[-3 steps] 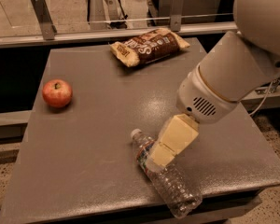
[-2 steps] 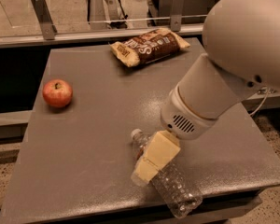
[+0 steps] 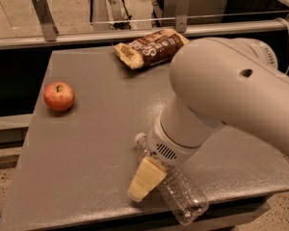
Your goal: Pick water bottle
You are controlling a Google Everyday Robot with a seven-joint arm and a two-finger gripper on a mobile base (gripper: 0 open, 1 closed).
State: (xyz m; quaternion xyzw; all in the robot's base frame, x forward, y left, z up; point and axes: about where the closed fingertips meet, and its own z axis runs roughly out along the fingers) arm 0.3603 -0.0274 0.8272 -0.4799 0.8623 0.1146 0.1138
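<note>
Grey tabletop [image 3: 86, 167], fingers [image 3: 143, 182] low at its near edge, water bottle [image 3: 183, 198] lying just beside them, their spread unclear.

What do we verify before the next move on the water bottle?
1. Water bottle found, lying on its side: ok.
2. Gripper down at the bottle's neck end: ok.
3. Bottle secured in the gripper: cannot tell.
4. Apple and chip bag well away from the gripper: ok.
5. Bottle's margin to the table front edge: not ok, its base lies at the edge.
</note>
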